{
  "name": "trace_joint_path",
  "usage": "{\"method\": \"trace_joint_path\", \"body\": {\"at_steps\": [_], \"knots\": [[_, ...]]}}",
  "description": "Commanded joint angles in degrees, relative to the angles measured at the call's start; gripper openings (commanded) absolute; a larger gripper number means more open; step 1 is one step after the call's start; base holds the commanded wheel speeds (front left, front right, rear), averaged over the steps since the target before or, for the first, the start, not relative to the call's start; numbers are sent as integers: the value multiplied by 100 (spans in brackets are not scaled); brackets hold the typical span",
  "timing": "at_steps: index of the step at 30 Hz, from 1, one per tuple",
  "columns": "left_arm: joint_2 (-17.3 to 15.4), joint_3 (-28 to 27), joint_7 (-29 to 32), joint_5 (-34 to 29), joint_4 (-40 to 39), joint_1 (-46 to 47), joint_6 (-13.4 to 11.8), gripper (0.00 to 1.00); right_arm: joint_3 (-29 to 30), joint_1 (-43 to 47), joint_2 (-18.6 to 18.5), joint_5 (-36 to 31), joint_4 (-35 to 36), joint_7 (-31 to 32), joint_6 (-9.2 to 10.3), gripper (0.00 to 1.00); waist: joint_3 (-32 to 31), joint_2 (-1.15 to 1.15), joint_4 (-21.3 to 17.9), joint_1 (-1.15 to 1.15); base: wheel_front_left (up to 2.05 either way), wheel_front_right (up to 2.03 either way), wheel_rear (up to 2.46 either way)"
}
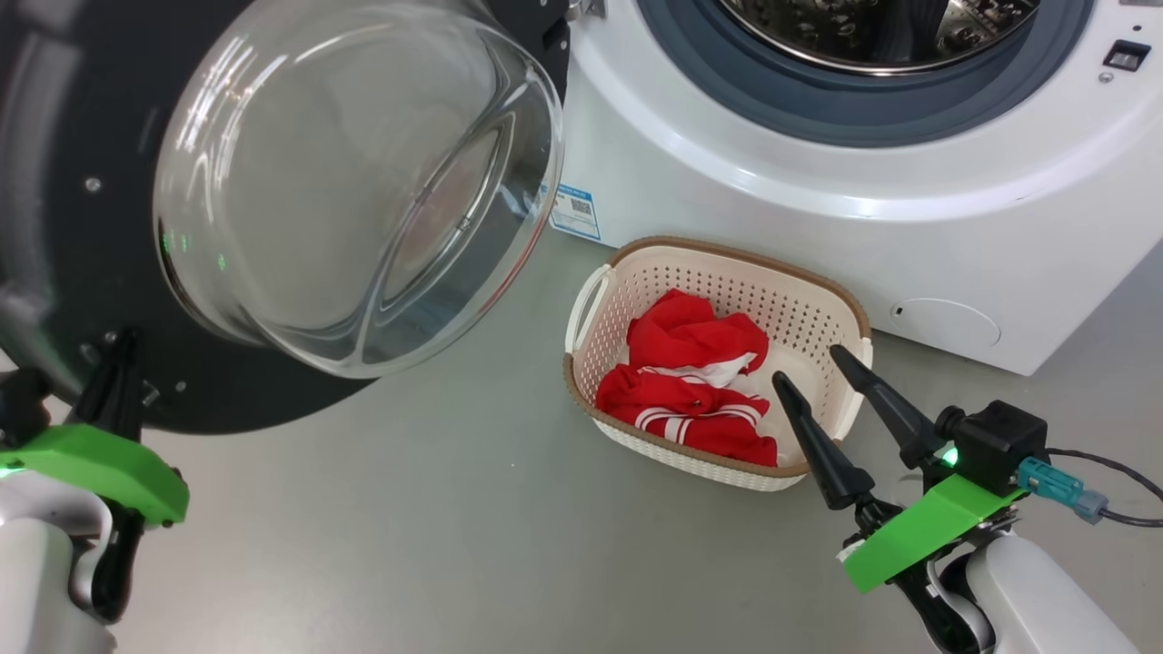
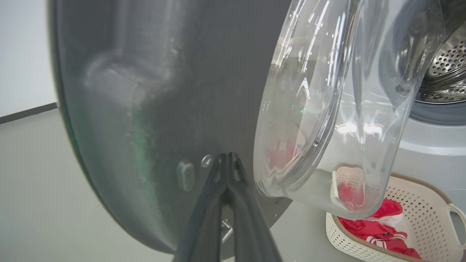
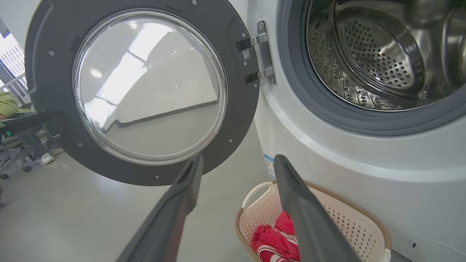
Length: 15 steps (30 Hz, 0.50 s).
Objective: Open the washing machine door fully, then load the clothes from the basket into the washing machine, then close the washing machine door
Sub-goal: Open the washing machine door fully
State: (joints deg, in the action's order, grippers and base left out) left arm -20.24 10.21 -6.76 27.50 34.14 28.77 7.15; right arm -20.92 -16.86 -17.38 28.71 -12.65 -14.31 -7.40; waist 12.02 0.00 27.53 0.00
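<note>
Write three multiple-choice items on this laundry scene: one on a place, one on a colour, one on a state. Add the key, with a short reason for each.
1. Where do the clothes lie relative to the basket?
A beside it
B inside it
C under it

2. What colour is the basket's rim?
A brown
B blue
C green

3. How does the washing machine door stand?
A shut
B taken off
C swung open

Key:
1 B, the red fabric sits within the perforated walls.
2 A, a brown woven-look band runs round the top edge.
3 C, it hangs on its hinge to one side, leaving the drum exposed.
</note>
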Motion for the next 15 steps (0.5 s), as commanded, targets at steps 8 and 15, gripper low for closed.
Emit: {"method": "trace_joint_path", "body": {"at_steps": [8,15], "knots": [[-512,13,-191,127,543,665,23,0,-61,-82,-15,-47,125,-69,-9,100,60,0,59,0,0,0,0],[-540,202,-329,260,963,956,31,0,-98,-148,-16,-29,105,-69,-9,100,66,0,70,0,0,0,0]]}}
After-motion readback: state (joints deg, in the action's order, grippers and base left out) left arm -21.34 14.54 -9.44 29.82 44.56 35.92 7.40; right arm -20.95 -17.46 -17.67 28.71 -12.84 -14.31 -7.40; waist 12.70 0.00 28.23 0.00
